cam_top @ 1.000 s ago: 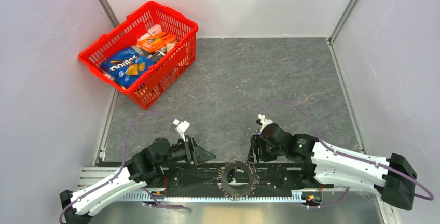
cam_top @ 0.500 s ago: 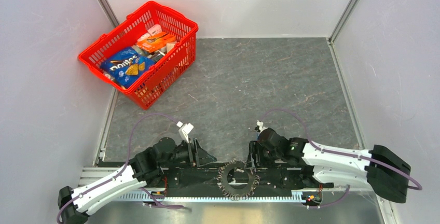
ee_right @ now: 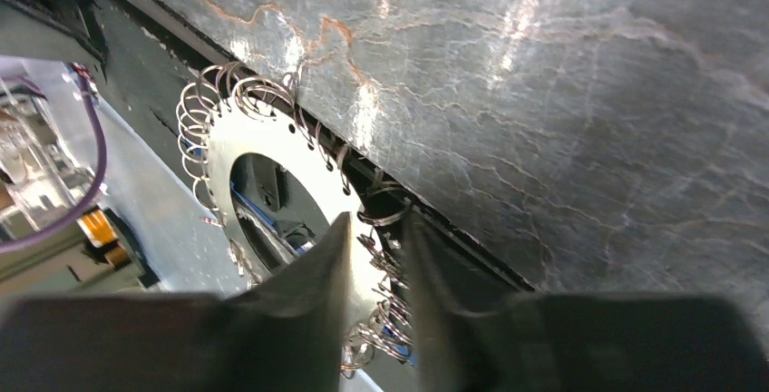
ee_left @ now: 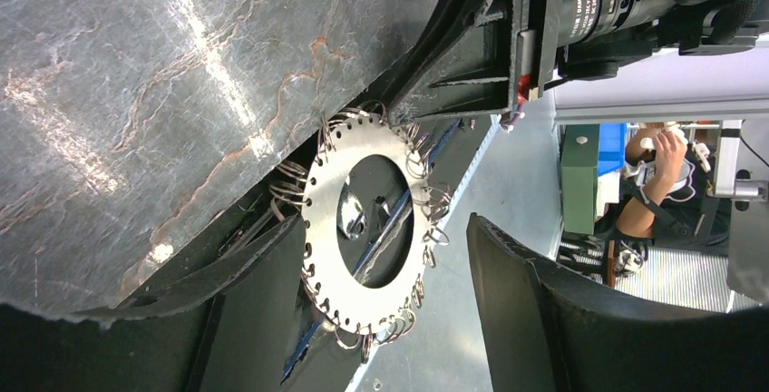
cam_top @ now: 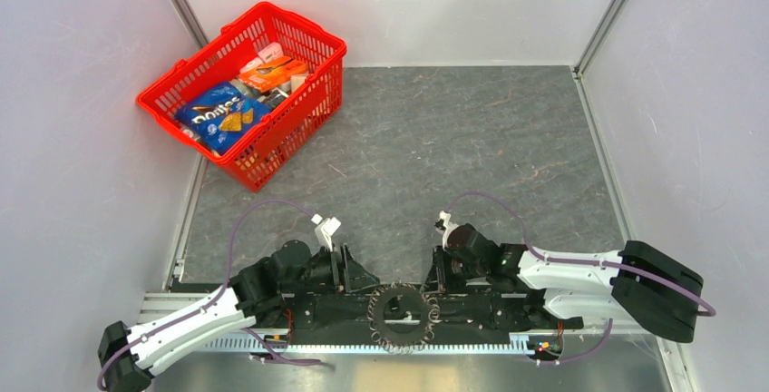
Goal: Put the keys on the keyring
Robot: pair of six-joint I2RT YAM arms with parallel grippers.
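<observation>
**Entry: ringed plate at the near edge, right gripper at its rim**

**Object.** Ringed plate (cam_top: 402,316): a flat silvery annulus with holes around its rim and small wire loops threaded through them. No keys hang from the visible loops. It lies on the black base frame (cam_top: 317,306) between the two arm bases, just off the near edge of the mat (cam_top: 453,138).

**Tools.**
- Right gripper (ee_right: 374,229): fingers drawn near together, with the plate's rim and a few loops in the narrow gap. I cannot tell whether they bite.
- Left gripper (ee_left: 385,224): jaws wide apart, holding nothing, facing the plate from the opposite side.

**Step in hand (judged).** Securing the plate by its rim.
- Best done by pinching flat metal, not the springy loops, which would slip or twist.
- Lift level, since the frame's gaps beneath could snag a loop.
- The left gripper should take the far rim only once the plate is steady.

**Surface.** Dark grey stone-patterned mat, glossy under the light.

**Room.**
- Pale panel walls (cam_top: 408,2) on three sides.
- Red basket (cam_top: 308,27) at the far left, holding a blue crisp bag (cam_top: 220,115) and small boxes, well apart from the work.
- Ribbed metal strip (cam_top: 363,347) along the front.
</observation>
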